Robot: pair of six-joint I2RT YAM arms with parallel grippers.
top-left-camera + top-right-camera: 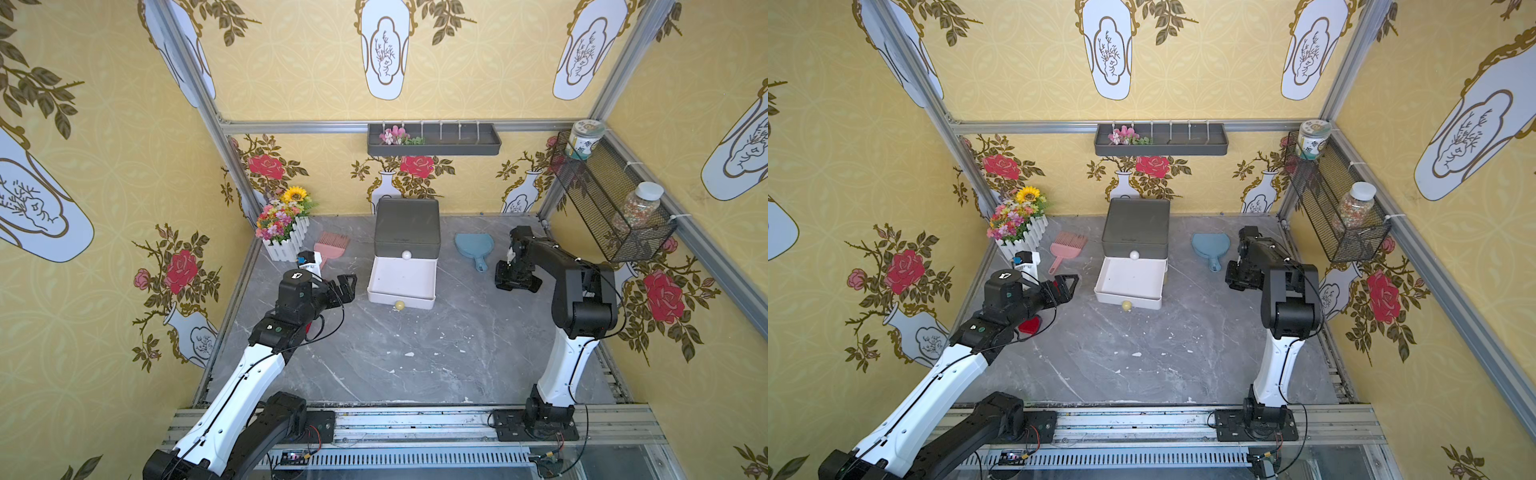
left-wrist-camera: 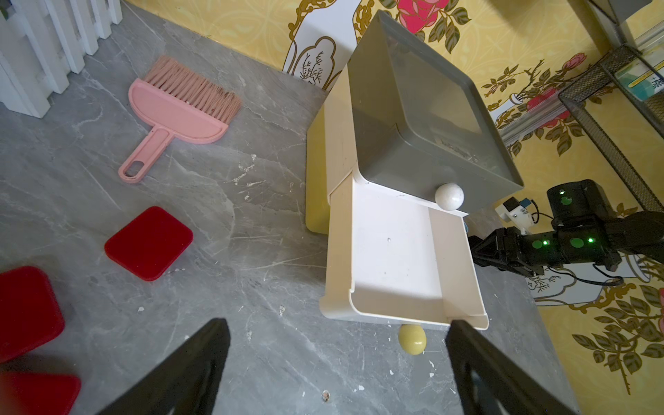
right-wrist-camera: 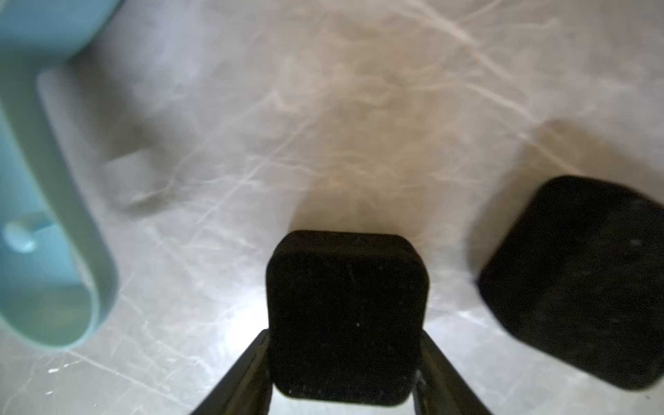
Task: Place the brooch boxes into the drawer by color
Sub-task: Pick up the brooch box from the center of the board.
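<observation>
Grey marble tabletop (image 3: 323,125): black brooch box (image 3: 346,316) pinched by the right gripper (image 3: 345,336), near the blue dustpan (image 3: 46,251).
Light, stiff and velvety, it likely grips best across opposite flat edges, as the half-closed jaws hold it now. Another black box (image 3: 575,284) lies beside; the drawer (image 1: 407,237) shows its white tier (image 2: 395,251) open; the left gripper (image 2: 339,363) gapes wide, empty.

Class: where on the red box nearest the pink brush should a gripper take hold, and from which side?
Probably from above, pinching the red box across two opposite straight edges, not the rounded corners: it lies flat on the table with bare space around it.
</observation>
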